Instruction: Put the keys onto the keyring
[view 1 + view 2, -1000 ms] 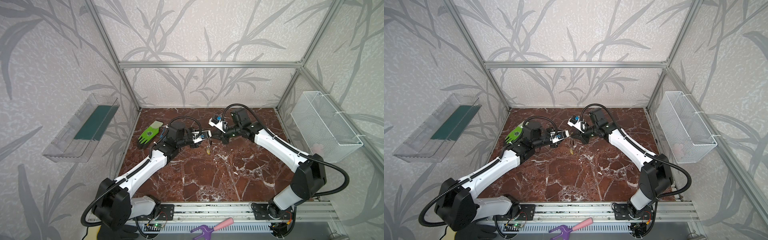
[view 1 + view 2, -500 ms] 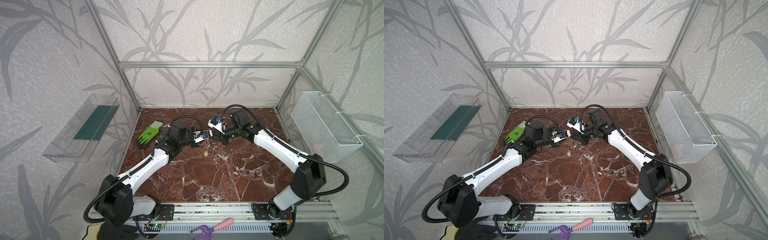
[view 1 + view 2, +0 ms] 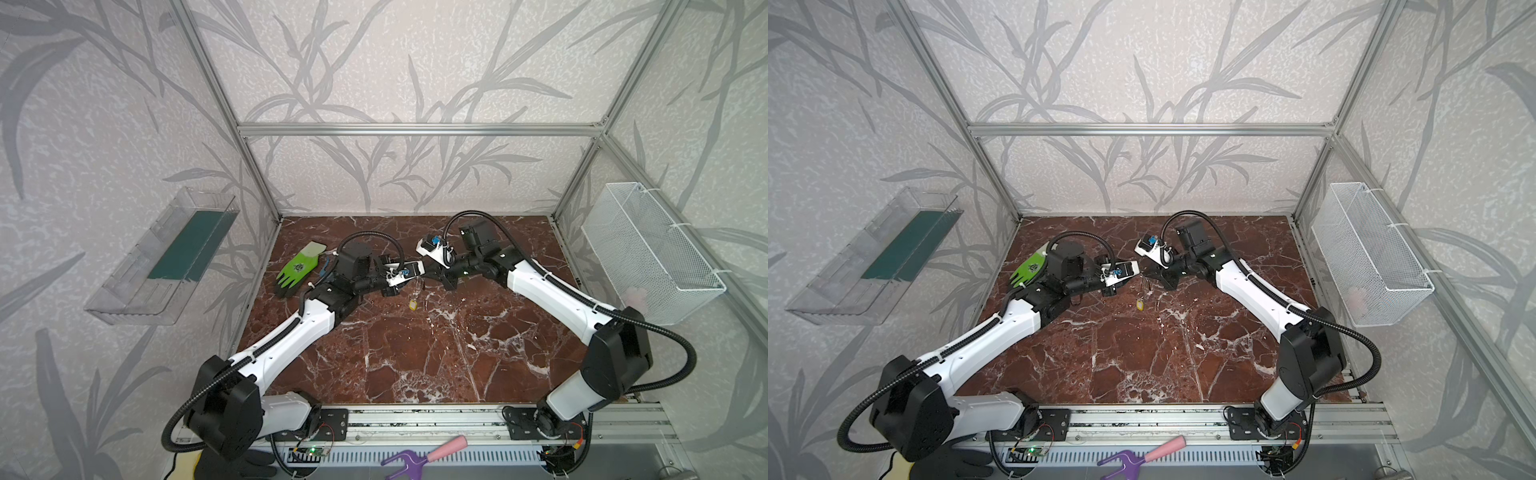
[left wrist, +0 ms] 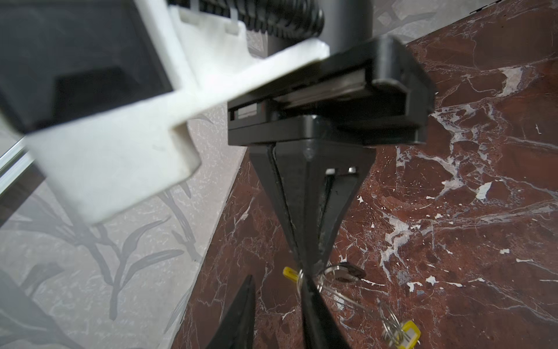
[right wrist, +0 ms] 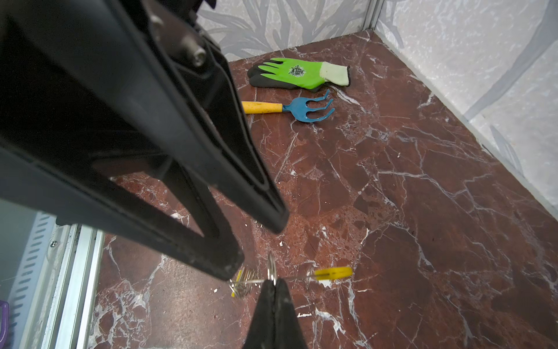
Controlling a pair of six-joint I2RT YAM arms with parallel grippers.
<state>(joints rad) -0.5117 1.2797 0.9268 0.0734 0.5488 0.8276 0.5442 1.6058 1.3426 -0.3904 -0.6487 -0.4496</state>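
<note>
1. Keyring (image 5: pixel 329 273): a thin grey loop with a yellow stretch, held up above the table (image 3: pixel 415 353) towards the back middle, between the two arms.
2. Key with the yellow tag (image 4: pixel 407 332): it dangles on its small rings at the loop's low end. In both top views the tag is the lowest part; I cannot tell whether it touches the table.
3. Key with the black fob (image 4: pixel 348 273): it sits just beside the fingertips that hold the loop. Whether it is threaded on is not clear.
4. Right gripper (image 5: pixel 273 282): fingers pressed together, pinching the loop's wire.
5. Left gripper (image 5: pixel 256 246): fingers spread with nothing between them. One tip is close by the tagged key's rings, and I cannot tell whether it touches them.
6. Glove (image 5: pixel 293 74): green and black, flat on the table near the left wall, well apart from the keys.
7. Hand rake (image 5: pixel 302 110): blue with a yellow handle, just beside the glove.
8. Wire basket (image 3: pixel 648 253): white, hung on the right wall.
</note>
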